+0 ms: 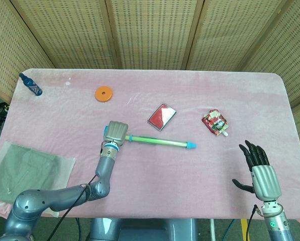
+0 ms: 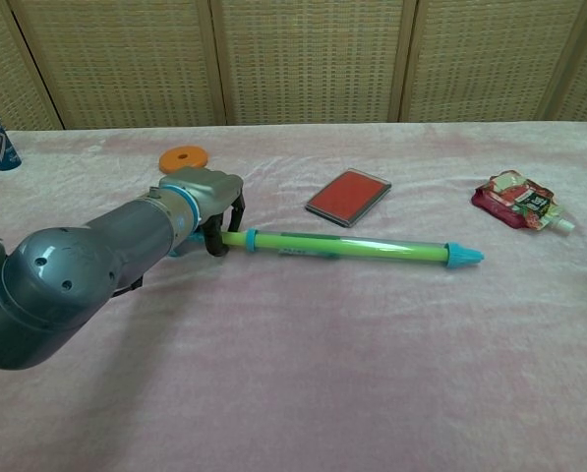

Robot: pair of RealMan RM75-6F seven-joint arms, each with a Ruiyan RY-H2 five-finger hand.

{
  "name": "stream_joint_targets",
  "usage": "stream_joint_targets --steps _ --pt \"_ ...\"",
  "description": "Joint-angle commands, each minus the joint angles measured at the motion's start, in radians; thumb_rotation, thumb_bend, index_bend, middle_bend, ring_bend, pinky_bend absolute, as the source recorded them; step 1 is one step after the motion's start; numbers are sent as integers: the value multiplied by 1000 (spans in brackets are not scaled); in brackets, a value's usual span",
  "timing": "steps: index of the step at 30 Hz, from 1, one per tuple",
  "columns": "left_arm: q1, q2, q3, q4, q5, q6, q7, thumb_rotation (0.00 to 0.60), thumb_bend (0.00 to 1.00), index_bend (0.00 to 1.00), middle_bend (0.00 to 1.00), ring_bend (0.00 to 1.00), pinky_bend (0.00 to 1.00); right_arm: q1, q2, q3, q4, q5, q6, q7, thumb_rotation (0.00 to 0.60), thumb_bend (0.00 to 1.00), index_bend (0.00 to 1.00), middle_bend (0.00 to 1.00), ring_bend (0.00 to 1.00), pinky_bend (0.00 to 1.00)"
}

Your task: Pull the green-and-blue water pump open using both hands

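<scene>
Green-and-blue water pump (image 1: 160,142) lies mid-table, left hand (image 1: 115,133) clenched around its handle end; right hand (image 1: 260,175) hovers spread and empty near the front-right edge, open pink cloth (image 1: 155,175) between.
</scene>
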Motion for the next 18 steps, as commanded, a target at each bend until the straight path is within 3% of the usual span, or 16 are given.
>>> stream_joint_targets --steps 1,6,14,16,18 --pt "23 34 9 -70 44 39 -30 600 533 677 829 712 674 -1 3 -2 -4 -2 -1 1 600 227 7 0 0 14" --pt "73 130 22 -247 83 118 -44 600 540 700 837 718 675 -3 12 -12 -25 -22 8 0 600 227 7 0 0 14" --pt "125 265 19 -472 56 218 -17 600 548 719 849 732 695 -5 33 -25 -67 -19 -9 -17 600 227 40 1 0 55" --pt "134 304 17 -524 44 238 -6 600 548 719 849 732 695 -7 38 -26 -81 -10 -14 -33 600 228 99 62 30 131" --pt "138 326 14 -553 38 252 1 600 548 719 849 732 695 -7 39 -25 -89 -5 -18 -48 600 227 153 191 142 220"
